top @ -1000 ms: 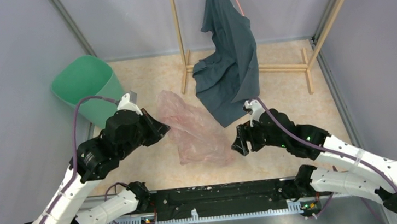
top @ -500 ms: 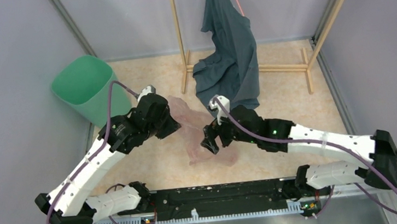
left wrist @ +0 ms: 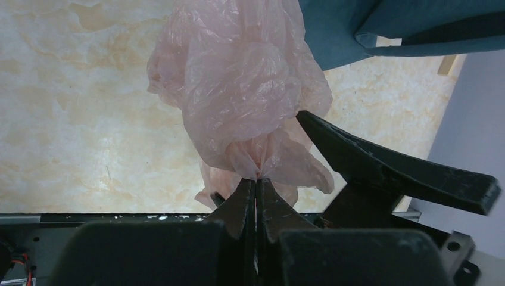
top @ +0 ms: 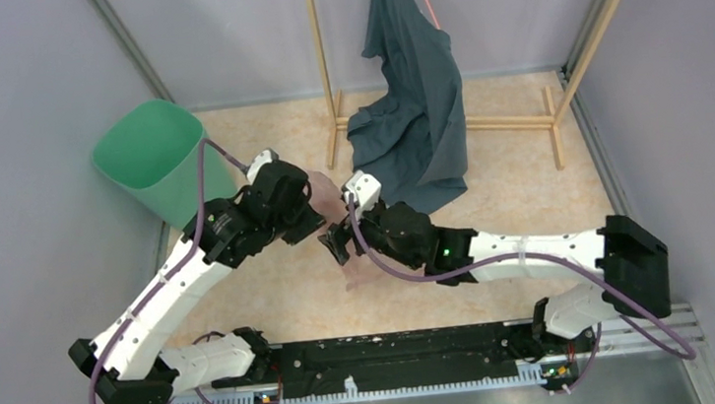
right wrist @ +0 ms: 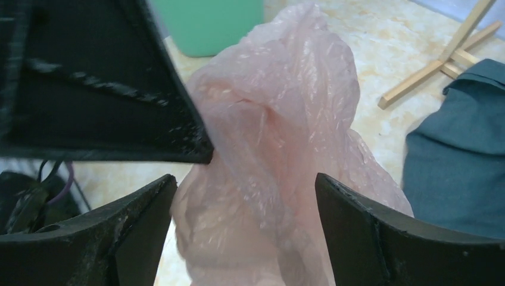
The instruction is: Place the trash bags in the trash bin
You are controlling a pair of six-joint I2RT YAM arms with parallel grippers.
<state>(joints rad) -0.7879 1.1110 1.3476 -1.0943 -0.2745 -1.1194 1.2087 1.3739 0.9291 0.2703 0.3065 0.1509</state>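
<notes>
From above: mint-green bin (top: 175, 195) upright at the far left of the counter (top: 530, 185), mouth up, only its own green inner walls on show. Pink trash bag (top: 326, 197) outside the bin, just to its right, bunched between the ends of the two arms. Left arm (top: 173, 284) extended past the bin's near side; right arm (top: 526, 245) stretched across from the right. Dark teal garment (top: 415, 117) draped on a wooden rack (top: 320, 57) behind, its lower folds near the bag.

Left wrist view: left jaws pressed fully together, pinching a gathered neck of the bag's film at their tips. Rest of the bag ballooning out beyond them, above the counter. One black finger of the right jaws lying along the bag's right side. Garment's hem at the upper right.

Right wrist view: right jaws spread wide, one finger on either side of the crumpled bag, nothing clamped. Contact with the film hard to tell. Black tip of the left arm at the upper left, against the bag. Bin's green wall behind at the top, garment at the right.
</notes>
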